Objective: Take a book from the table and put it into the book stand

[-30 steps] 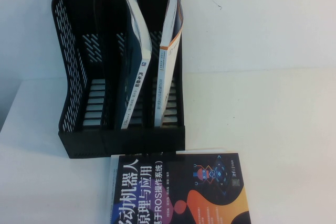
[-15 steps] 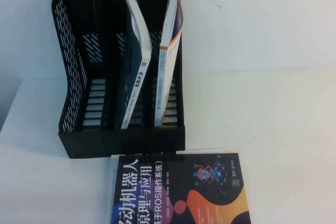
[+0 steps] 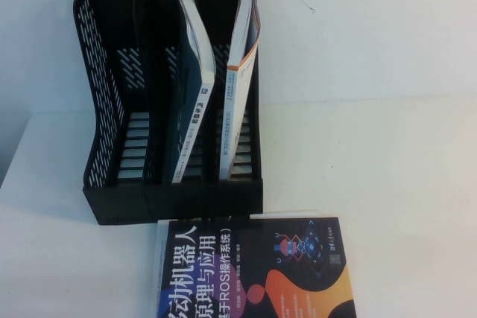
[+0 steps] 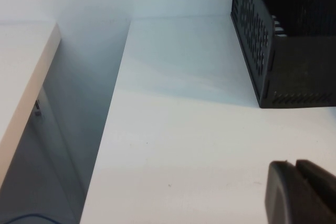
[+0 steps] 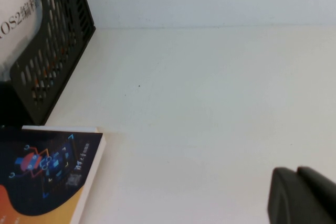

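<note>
The black book stand [image 3: 100, 109] stands on the white table [image 3: 387, 184] at the back left. The book [image 3: 190, 102], showing its dark teal cover and spine, stands leaning in the stand's middle slot. The left slot is empty. Neither gripper shows in the high view. My left gripper [image 4: 295, 163] is shut and empty, low over bare table to the left of the stand [image 4: 294, 66]. My right gripper [image 5: 297, 170] is shut and empty, over bare table to the right of the stand [image 5: 52, 51].
A white book with orange edging [image 3: 240, 80] stands in the right slot. A black book with orange shapes and a white title [image 3: 253, 273] lies flat in front of the stand and shows in the right wrist view [image 5: 42, 177]. The table's left edge [image 4: 105, 145] drops off.
</note>
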